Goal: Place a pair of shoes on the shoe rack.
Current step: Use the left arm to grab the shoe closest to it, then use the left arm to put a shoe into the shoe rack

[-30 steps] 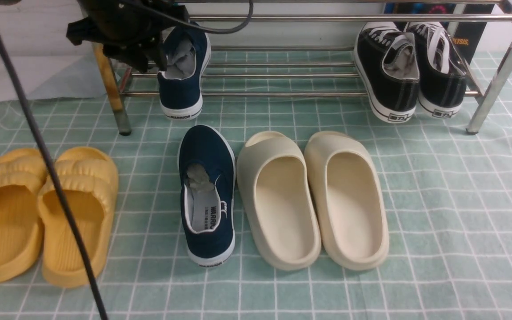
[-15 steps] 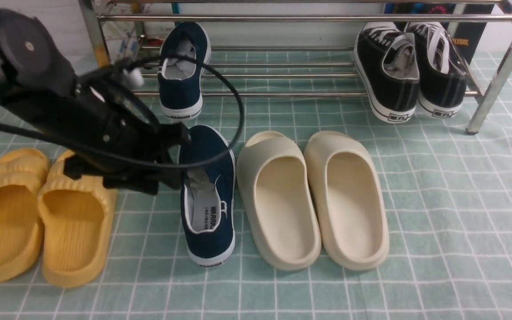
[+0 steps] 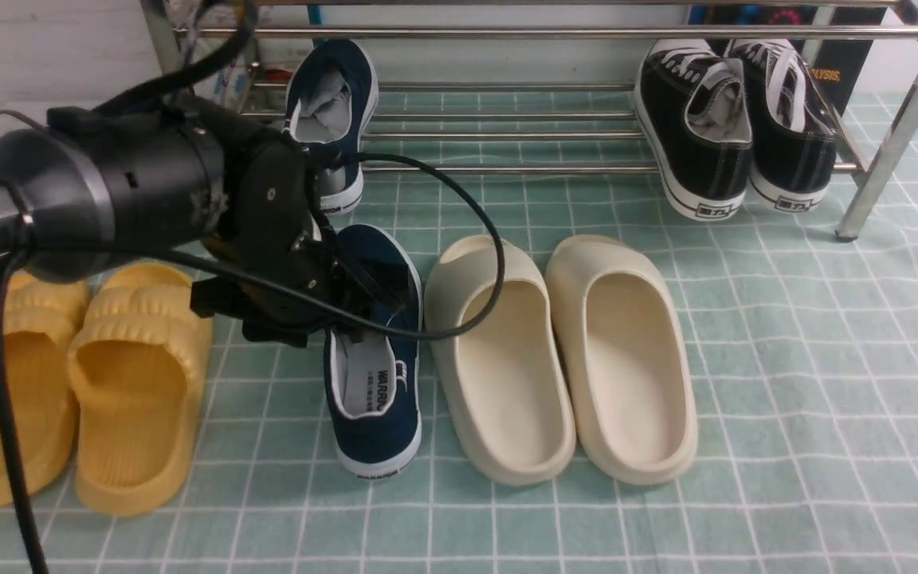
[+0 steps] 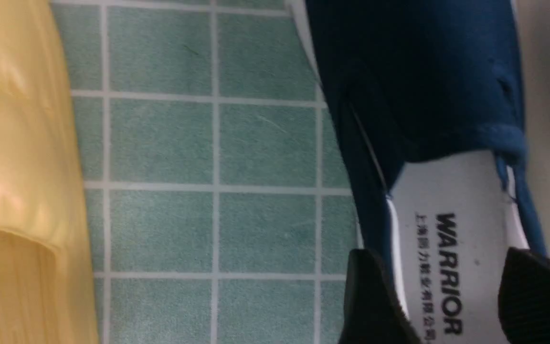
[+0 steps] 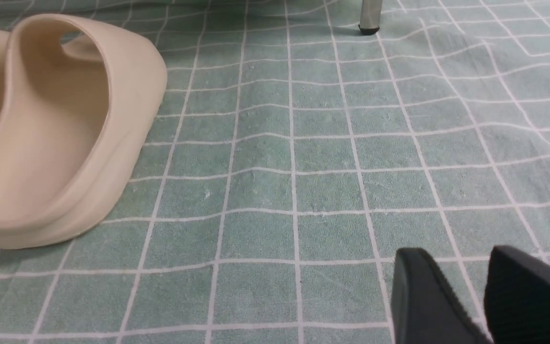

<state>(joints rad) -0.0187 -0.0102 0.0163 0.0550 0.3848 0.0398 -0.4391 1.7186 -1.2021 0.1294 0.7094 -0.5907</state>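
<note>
- where the left gripper dips over the navy shoe on the cloth, the black wrist hides its fingertips and the shoe's mouth in the front view; only the toe and the heel half with the "warrior" insole show.
- the left wrist view shows its fingers spread wide, one over each side wall of that shoe, with the printed insole between them. whether they touch the canvas cannot be told, and the frame edge cuts off their roots.
- the other navy shoe lies on the lower bars of the shoe rack, at 12 o'clock from the first, heel toward the camera; the wrist covers part of that heel.
- black lace-up sneakers sit on the same bars at about 2 o'clock; the rack's top runs out of frame.
- cream slides lie just beside the floor shoe at 3 o'clock, and yellow slides at 9 o'clock, crossed by a cable.
- the right gripper shows only in its own wrist view: tips a little apart, a narrow wedge of checked cloth between them, nothing held.
</note>
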